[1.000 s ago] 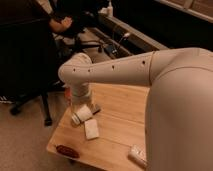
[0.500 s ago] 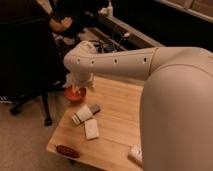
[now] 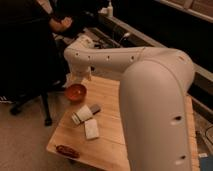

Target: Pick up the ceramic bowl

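The ceramic bowl (image 3: 76, 92) sat at the far left edge of the wooden desk (image 3: 111, 131). The gripper (image 3: 80, 76) hung just above it, and it was part open and empty. Near the bowl a white cup (image 3: 82, 115) lay on its side, with a flat white packet (image 3: 91, 129) just beside it. A dark red oblong object (image 3: 66, 150) lay at the near edge.

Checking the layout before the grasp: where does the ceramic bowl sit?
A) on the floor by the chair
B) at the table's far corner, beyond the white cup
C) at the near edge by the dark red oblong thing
B: the ceramic bowl sits at the table's far corner, beyond the lying white cup, with the gripper just above and behind it.
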